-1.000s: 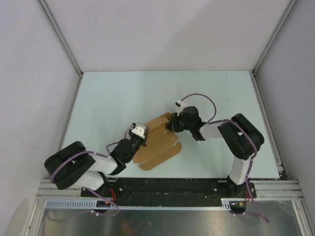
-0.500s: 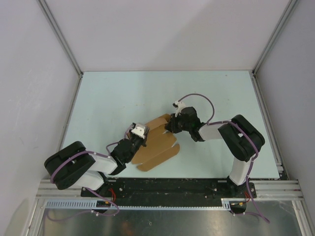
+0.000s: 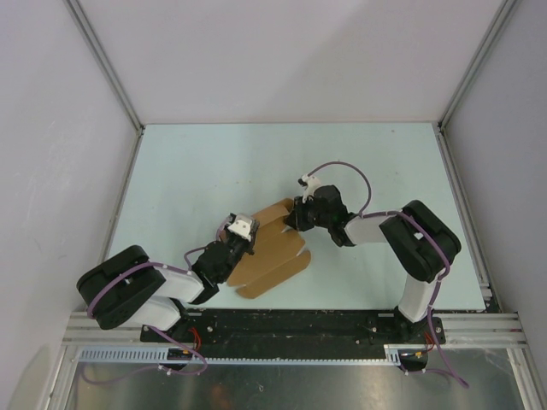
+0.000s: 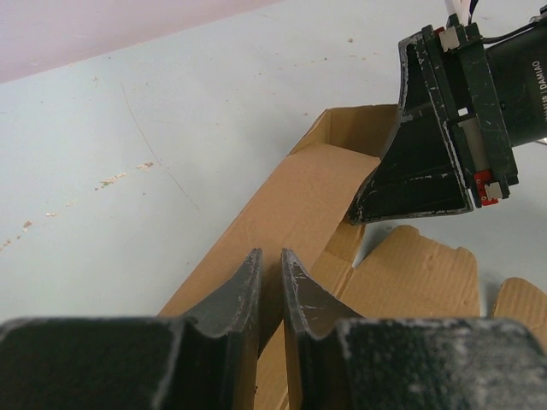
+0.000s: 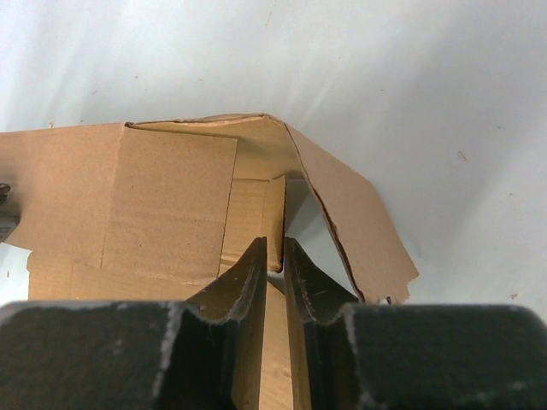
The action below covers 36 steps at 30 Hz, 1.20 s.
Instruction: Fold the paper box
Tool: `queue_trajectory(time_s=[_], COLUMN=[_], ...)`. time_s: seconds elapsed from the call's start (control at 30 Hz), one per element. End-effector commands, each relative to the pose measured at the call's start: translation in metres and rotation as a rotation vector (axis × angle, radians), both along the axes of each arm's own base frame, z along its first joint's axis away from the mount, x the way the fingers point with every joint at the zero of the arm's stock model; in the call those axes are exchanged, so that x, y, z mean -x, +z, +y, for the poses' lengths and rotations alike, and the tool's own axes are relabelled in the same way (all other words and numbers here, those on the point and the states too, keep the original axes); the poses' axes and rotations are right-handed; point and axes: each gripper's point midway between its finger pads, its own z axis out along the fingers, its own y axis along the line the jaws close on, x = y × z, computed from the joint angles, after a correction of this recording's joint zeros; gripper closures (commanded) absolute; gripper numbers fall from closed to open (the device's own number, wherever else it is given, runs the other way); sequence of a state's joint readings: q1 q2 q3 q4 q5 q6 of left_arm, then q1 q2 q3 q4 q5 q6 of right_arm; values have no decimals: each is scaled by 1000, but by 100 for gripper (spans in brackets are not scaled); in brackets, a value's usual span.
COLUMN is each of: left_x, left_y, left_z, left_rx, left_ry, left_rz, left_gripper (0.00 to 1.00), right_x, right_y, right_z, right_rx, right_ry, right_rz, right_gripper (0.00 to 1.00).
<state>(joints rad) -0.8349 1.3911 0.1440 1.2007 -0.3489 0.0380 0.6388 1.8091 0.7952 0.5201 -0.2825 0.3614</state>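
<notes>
The paper box is a tan die-cut cardboard sheet lying partly folded at mid-table, between both arms. My left gripper is on its left side. In the left wrist view its jaws stand almost together, pinching a raised long panel of the paper box. My right gripper is at the sheet's far right corner. Seen from the right wrist, its jaws are shut on a thin flap edge of the paper box, with a curled flap to their right. The right gripper's fingers press against the panel's far end.
The pale green table is boxed in by white walls and aluminium corner posts. A metal rail carrying both arm bases runs along the near edge. Rounded flaps of the sheet lie flat beside the raised panel.
The right gripper has closed on the flap and crept slightly left and toward the far side. The sheet's near flaps shifted a little left with it. The left arm stayed put.
</notes>
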Motion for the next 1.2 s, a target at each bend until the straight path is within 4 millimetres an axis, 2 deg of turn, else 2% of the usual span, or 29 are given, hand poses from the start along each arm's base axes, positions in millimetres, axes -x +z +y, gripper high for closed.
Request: queue_trajectory(time_s=[0.0,0.3,0.57,0.7,0.83,0.93,1.1,1.17], left_x=[0,0,0,1,1,1,1,1], left_y=[2,1,1,3,11,13,12,11], left_z=[3,3,3,5,5,5,5,4], left_rx=[-18,-19,-19,-12,8,12,8,7], left_ry=[11,9,9,14,16,13,14,13], left_rz=[-18,-15,-14,-20,-34,-39,-37,-34], left_gripper=[81,81,81,81,81,81,81,81], right_x=[2,9,10,-1,-8,-5,-1,1], right_y=[24,26,24,19,25,28,60,64], right_z=[16,24,27,11,-2,-8,-30,-40], right_rx=[-48,-54,-59,17,65,85,151,197], right_ry=[59,88,93,-4,-65,-66,-118,-123], right_rz=[-92,-106,-101,-110,-134,-148,-223,-240], right_gripper=[81,75,75,74,72,62,52,44])
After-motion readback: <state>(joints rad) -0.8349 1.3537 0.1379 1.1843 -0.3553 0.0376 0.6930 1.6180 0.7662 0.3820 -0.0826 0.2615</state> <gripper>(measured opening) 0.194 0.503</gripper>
